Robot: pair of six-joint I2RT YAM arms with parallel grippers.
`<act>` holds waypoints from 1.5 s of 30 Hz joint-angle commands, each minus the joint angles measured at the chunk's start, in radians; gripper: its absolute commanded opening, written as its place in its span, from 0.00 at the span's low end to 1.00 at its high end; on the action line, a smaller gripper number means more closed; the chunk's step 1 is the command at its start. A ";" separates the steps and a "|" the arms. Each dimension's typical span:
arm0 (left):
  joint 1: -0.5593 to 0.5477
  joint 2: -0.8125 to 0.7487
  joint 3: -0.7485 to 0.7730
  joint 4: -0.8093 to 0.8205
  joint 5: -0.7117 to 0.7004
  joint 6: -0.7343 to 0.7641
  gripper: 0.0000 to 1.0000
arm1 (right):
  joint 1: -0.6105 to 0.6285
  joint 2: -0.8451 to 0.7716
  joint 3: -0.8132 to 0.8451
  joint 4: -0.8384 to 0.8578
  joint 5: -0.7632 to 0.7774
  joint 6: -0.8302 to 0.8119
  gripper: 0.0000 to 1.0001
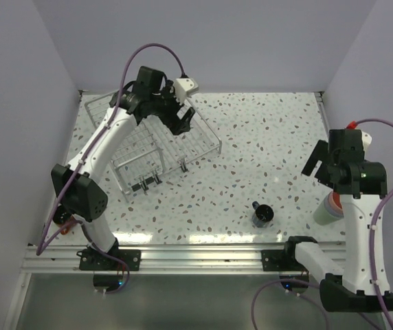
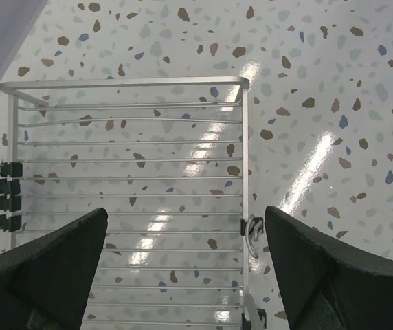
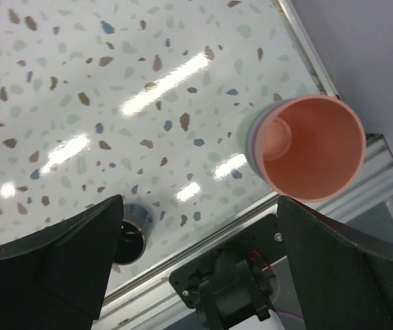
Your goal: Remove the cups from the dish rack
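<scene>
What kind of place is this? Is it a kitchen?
Probably a robot test booth, not a kitchen: two arms bolted to a metal rail, plain walls around a speckled table, with a rack and cups.

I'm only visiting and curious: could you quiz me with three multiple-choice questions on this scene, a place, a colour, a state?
1. The dark cup is: A gripped in mid-air B standing on the table C on a shelf.
2. The nested cup inside the lavender cup is: A green B pink C black.
3. The left fingers over the dish rack are: A open, empty B shut on a cup C shut, empty.
Answers: B, it stands on speckled tabletop; B, its inside shows pink; A, only rack wire lies between them.
</scene>
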 commanded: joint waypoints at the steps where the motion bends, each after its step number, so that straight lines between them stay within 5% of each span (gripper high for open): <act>1: 0.007 -0.067 0.031 0.051 -0.127 -0.027 1.00 | -0.003 0.027 0.114 0.032 -0.177 -0.098 0.98; 8: 0.065 -0.262 -0.047 0.108 -0.309 -0.055 1.00 | -0.003 -0.054 0.039 0.434 -0.462 -0.184 0.98; 14: 0.091 -0.621 -0.469 0.269 -0.481 -0.042 1.00 | -0.003 -0.137 -0.102 0.722 -0.633 -0.252 0.98; 19: 0.097 -0.959 -0.745 0.396 -0.515 -0.081 1.00 | 0.000 -0.169 -0.188 0.764 -0.723 -0.316 0.98; 25: 0.140 -1.168 -0.943 0.358 -0.603 -0.084 1.00 | 0.001 -0.232 -0.284 0.781 -0.734 -0.308 0.98; 30: 0.192 -1.262 -1.066 0.385 -0.589 -0.070 1.00 | 0.001 -0.321 -0.352 0.781 -0.777 -0.325 0.98; 45: 0.292 -1.439 -1.291 0.484 -0.506 -0.077 1.00 | 0.000 -0.478 -0.432 0.737 -0.598 -0.178 0.98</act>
